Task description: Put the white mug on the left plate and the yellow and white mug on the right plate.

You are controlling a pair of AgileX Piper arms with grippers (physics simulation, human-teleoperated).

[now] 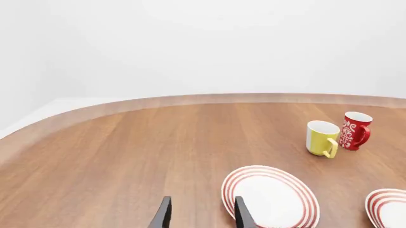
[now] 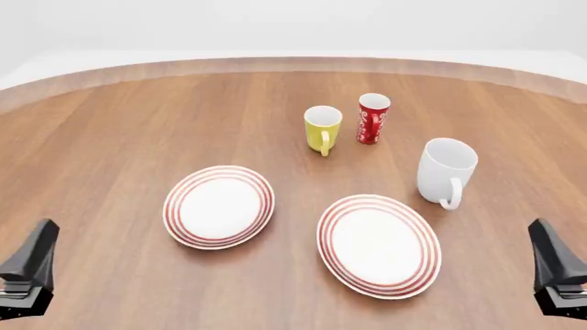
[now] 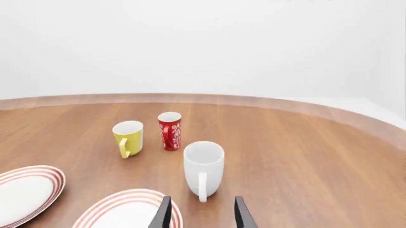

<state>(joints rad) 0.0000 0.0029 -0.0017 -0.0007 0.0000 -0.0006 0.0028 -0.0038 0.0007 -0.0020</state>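
Mugs 3: glossy white mug (image 2: 447,170), yellow and white mug (image 2: 322,128), red cup (image 2: 372,118) | ringed round plates 2: left plate (image 2: 219,205), right plate (image 2: 378,244) | wooden desk (image 2: 110,144) | left claw (image 1: 201,214), right claw (image 3: 201,213): both agape, empty

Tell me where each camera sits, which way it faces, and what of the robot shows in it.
Front view: fixed above and behind the arms, looking forward and down on both plates and three mugs; left gripper and right gripper show at the near corners.
Left wrist view: behind the left gripper, facing the left plate; two open fingers show.
Right wrist view: behind the right gripper, facing the white mug; two open fingers show.
Shared: all three see the yellow and white mug and the red cup.
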